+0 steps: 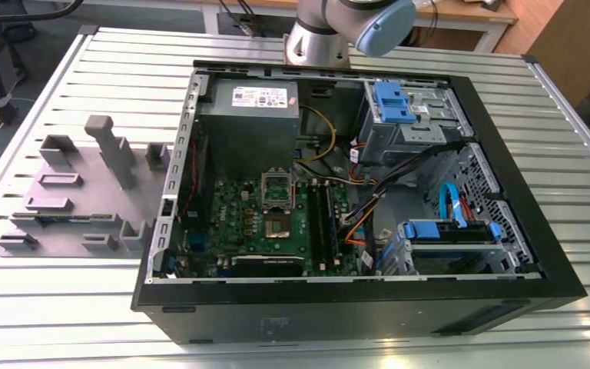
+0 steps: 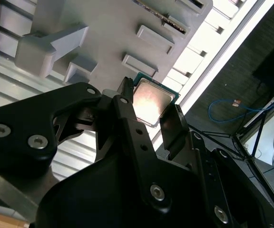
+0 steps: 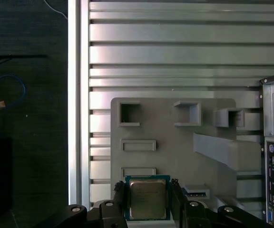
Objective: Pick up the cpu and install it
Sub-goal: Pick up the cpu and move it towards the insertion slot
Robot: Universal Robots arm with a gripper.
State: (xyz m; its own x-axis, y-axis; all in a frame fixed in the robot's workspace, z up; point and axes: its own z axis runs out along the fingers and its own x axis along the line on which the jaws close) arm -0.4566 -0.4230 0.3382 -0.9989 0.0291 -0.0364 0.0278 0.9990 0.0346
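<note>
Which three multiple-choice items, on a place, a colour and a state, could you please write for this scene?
1. Where is the cpu?
A) held in the gripper
B) in the motherboard socket
C) on the floor

2. What colour is the cpu's thin edge?
A) red
B) green
C) yellow

3. In what state is the computer case?
A) closed on all sides
B) open, its inside showing
C) wrapped in foil

Answers:
1 A: both wrist views show it clamped between the gripper's fingers.
2 B: a green rim frames its silvery top.
3 B: the exterior view looks straight onto its boards and cables.
</note>
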